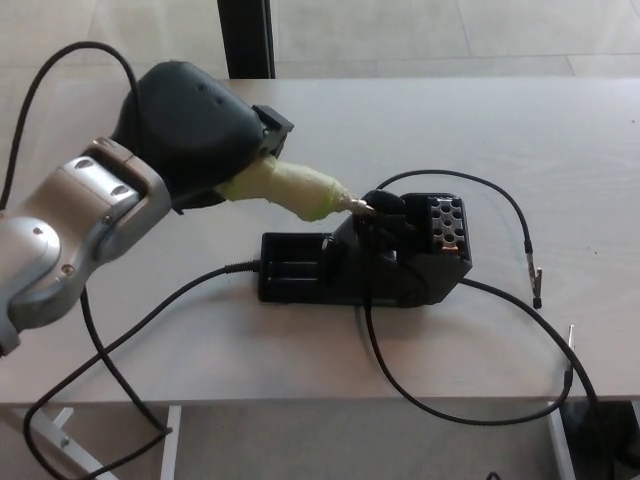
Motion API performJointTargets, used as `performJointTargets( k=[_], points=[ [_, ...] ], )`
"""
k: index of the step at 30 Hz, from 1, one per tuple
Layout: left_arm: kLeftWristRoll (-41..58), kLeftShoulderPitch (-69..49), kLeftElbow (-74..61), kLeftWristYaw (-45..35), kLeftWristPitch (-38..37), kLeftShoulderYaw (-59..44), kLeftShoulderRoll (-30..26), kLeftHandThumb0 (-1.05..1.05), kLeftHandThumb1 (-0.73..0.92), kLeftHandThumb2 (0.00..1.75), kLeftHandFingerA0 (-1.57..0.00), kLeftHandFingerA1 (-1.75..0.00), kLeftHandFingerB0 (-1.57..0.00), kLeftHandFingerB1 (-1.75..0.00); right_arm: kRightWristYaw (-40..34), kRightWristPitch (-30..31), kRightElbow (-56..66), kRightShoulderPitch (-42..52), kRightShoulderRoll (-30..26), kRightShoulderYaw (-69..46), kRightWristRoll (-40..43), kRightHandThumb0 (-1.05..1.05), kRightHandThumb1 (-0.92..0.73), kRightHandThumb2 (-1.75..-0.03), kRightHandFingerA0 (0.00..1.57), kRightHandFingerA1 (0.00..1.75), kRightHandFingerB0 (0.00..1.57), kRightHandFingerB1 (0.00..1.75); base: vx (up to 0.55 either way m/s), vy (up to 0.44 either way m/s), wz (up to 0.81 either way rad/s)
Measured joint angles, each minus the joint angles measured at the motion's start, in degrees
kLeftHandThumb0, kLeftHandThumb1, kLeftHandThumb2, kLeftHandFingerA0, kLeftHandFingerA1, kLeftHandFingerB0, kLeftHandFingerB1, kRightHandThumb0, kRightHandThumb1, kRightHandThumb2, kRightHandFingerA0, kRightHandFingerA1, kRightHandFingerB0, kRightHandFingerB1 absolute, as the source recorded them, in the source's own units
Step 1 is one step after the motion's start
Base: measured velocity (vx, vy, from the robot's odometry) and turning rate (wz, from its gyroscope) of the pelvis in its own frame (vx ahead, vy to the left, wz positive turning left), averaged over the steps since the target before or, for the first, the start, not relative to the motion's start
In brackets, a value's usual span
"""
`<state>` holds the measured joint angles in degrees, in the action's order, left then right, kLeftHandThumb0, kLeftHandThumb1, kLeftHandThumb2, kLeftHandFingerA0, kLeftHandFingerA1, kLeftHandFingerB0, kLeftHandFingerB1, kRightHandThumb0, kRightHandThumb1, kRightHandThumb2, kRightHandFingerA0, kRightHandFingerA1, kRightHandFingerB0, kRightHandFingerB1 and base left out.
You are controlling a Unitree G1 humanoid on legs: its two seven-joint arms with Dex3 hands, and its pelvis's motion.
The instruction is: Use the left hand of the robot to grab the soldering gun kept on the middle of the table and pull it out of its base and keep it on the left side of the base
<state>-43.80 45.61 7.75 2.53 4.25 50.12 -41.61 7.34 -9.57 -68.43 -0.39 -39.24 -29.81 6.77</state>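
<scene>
Head view showed the soldering gun (290, 189), its pale green handle clamped in the left hand (200, 135), tip just at the base (365, 265) mid-table. Its black cable (440, 290) could snag and drag the base. Pale table (560, 140) stood on a tiled floor (400, 35).

Pale wood-grain table (560, 140), front edge visible at the bottom of the view. Resting on it near the middle: a black soldering base (365, 265), a long block with a raised holder at its right end. Black cables (470, 400) lie looped across the surface to the right and front of the base, one running off the left front edge.
</scene>
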Motion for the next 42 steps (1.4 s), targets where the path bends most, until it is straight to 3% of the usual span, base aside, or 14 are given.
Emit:
performJointTargets(
  k=[13, 16, 17, 19, 20, 22, 24, 32, 33, 35, 37, 38, 41, 42],
  points=[
    [-3.2, -2.9, 1.6, 9.7, -8.7, -4.5, -12.3, -0.34, 0.54, 0.68, -0.93, -1.52, -0.91, -1.03, -0.7, 0.0, -0.1, -0.3, -0.1, 0.4, -0.1, -0.47, -0.62, -0.58, 0.82, 0.91, 0.42, 0.36, 0.0, 0.0, 0.0],
    [-3.9, -7.0, 0.8, 11.7, -10.9, -6.9, -16.7, -0.26, 0.51, 0.68, -0.92, -1.54, -0.93, -0.96, -0.9, 0.0, -0.3, -0.3, -0.6, 0.5, -0.1, -0.54, -0.47, -0.84, 0.77, 0.87, 0.34, 0.51, 0.0, 0.0, 0.0],
    [-4.3, -8.4, 0.7, 12.4, -11.4, -7.6, -17.8, -0.25, 0.52, 0.69, -0.92, -1.52, -0.92, -0.91, -1.0, 0.1, -0.3, -0.2, -0.7, 0.5, -0.1, -0.47, -0.6, -0.58, 0.83, 0.99, 0.42, 0.37, 0.0, 0.0, 0.0],
    [-4.7, -11.6, 0.7, 14.0, -12.5, -9.0, -19.3, -0.25, 0.55, 0.78, -0.93, -1.41, -0.9, -0.76, -1.1, 0.1, -0.5, -0.4, -1.0, 0.5, -0.1, -0.52, -0.46, -0.85, 0.8, 0.89, 0.34, 0.51, 0.0, 0.0, 0.0],
    [-4.8, -13.3, 0.6, 14.7, -12.9, -9.8, -19.7, -0.25, 0.55, 0.78, -0.91, -1.48, -0.91, -0.76, -1.2, 0.1, -0.5, -0.4, -1.1, 0.6, -0.1, -0.46, -0.62, -0.58, 0.74, 0.84, 0.42, 0.36, 0.0, 0.0, 0.0],
    [-5.3, -17.8, -0.2, 16.1, -13.6, -11.5, -20.3, -0.24, 0.54, 0.81, -0.88, -1.59, -0.89, -0.85, -1.4, 0.1, -0.6, -0.4, -1.4, 0.8, -0.2, -0.54, -0.47, -0.84, 0.76, 0.92, 0.35, 0.5, 0.0, 0.0, 0.0],
    [-5.6, -21.6, -1.1, 17.3, -14.2, -12.9, -20.3, -0.23, 0.56, 0.79, -0.86, -1.58, -0.87, -0.87, -1.6, 0.1, -0.6, -0.3, -1.6, 1.0, -0.2, -0.46, -0.62, -0.58, 0.77, 1.04, 0.42, 0.36, 0.0, 0.0, 0.0],
    [-6.8, -33.7, -3.2, 20.6, -16.8, -17.5, -12.8, -0.28, 0.57, 0.8, -0.87, -1.56, -0.85, -0.72, -2.4, 0.1, -0.6, -0.3, -1.8, 1.7, -0.2, -0.52, -0.46, -0.85, 0.76, 0.89, 0.34, 0.51, 0.0, 0.0, 0.0],
    [-7.5, -34.3, -4.0, 20.5, -16.8, -17.5, -11.7, -0.29, 0.55, 0.85, -0.9, -1.55, -0.84, -0.7, -2.5, 0.1, -0.6, -0.4, -1.8, 1.8, -0.2, -0.45, -0.62, -0.58, 0.8, 1.0, 0.42, 0.36, 0.0, 0.0, 0.0],
    [-8.6, -34.6, -4.8, 20.2, -16.8, -17.6, -9.9, -0.28, 0.55, 0.82, -0.88, -1.55, -0.87, -0.79, -2.5, 0.1, -0.5, -0.4, -1.8, 1.9, -0.1, -0.51, -0.46, -0.85, 0.75, 0.9, 0.34, 0.51, 0.0, 0.0, 0.0],
    [-9.6, -34.7, -5.1, 19.8, -16.8, -17.9, -8.7, -0.27, 0.56, 0.76, -0.89, -1.58, -0.89, -0.83, -2.6, 0.1, -0.4, -0.5, -1.8, 2.0, -0.1, -0.47, -0.62, -0.58, 0.81, 0.94, 0.43, 0.36, 0.0, 0.0, 0.0],
    [-10.1, -34.6, -5.0, 19.7, -16.9, -18.1, -7.9, -0.3, 0.59, 0.76, -0.86, -1.55, -0.88, -0.77, -2.7, 0.1, -0.5, -0.6, -1.8, 2.0, -0.1, -0.49, -0.45, -0.86, 0.76, 0.88, 0.34, 0.52, 0.0, 0.0, 0.0],
    [-11.3, -34.4, -4.3, 19.4, -17.0, -18.5, -6.5, -0.29, 0.6, 0.75, -0.87, -1.56, -0.89, -0.8, -2.8, 0.1, -0.5, -0.8, -1.9, 2.1, -0.1, -0.52, -0.46, -0.84, 0.78, 0.85, 0.36, 0.52, 0.0, 0.0, 0.0],
    [-11.7, -34.4, -4.1, 19.3, -17.0, -18.6, -6.1, -0.24, 0.57, 0.79, -0.9, -1.58, -0.91, -0.88, -2.8, 0.1, -0.5, -0.9, -1.9, 2.1, -0.1, -0.44, -0.61, -0.58, 0.84, 0.89, 0.43, 0.37, 0.0, 0.0, 0.0]
  ],
)
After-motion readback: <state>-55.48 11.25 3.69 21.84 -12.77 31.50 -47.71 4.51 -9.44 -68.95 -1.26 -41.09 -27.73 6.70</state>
